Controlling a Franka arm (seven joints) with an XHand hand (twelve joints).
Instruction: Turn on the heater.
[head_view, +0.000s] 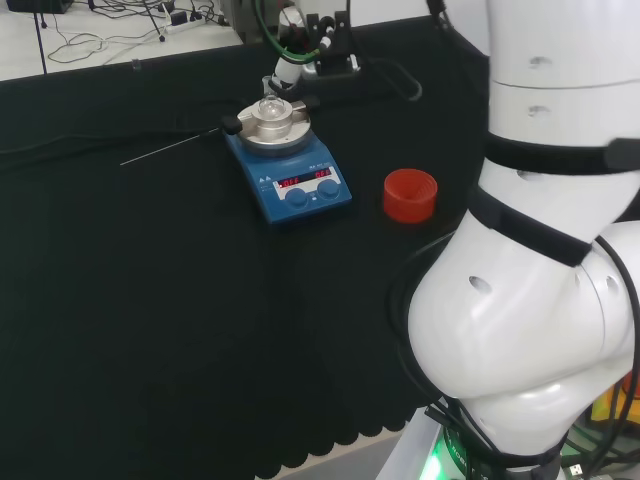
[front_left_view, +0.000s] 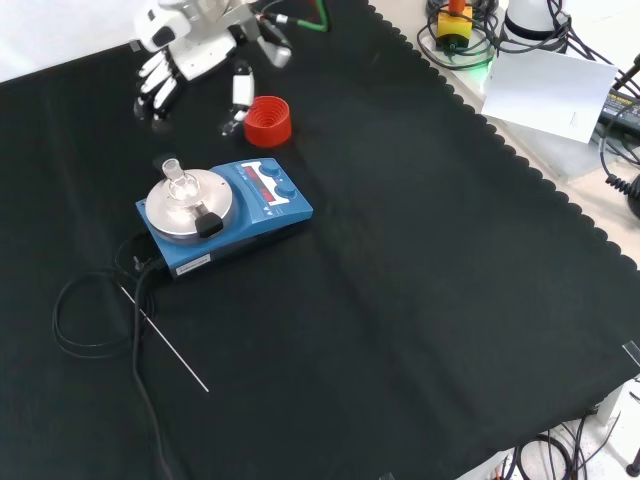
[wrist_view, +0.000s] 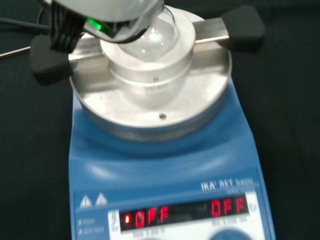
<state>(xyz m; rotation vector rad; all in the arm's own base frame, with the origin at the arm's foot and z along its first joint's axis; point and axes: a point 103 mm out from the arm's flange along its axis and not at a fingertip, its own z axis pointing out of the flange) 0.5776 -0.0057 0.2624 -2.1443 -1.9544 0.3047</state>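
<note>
Blue heater (front_left_view: 228, 215) near the middle-left of the black-clothed counter (front_left_view: 420, 300) in the front view, silver round plate on top. Clear round-bottom flask (front_left_view: 180, 183) seated in the metal block on that plate, black-tipped bar across it. Red lit display (wrist_view: 185, 211) on the front panel, two blue knobs (head_view: 311, 195) below it. Red ribbed ring (front_left_view: 267, 121) standing just beyond the heater, apart from it. Hand (front_left_view: 185, 52) up at the front view's top left, above the cloth beyond the heater, fingers hanging relaxed and uncurled, touching nothing. Thin metal rod (front_left_view: 166, 339) lying on the cloth beside the heater's black cable (front_left_view: 90, 310).
</note>
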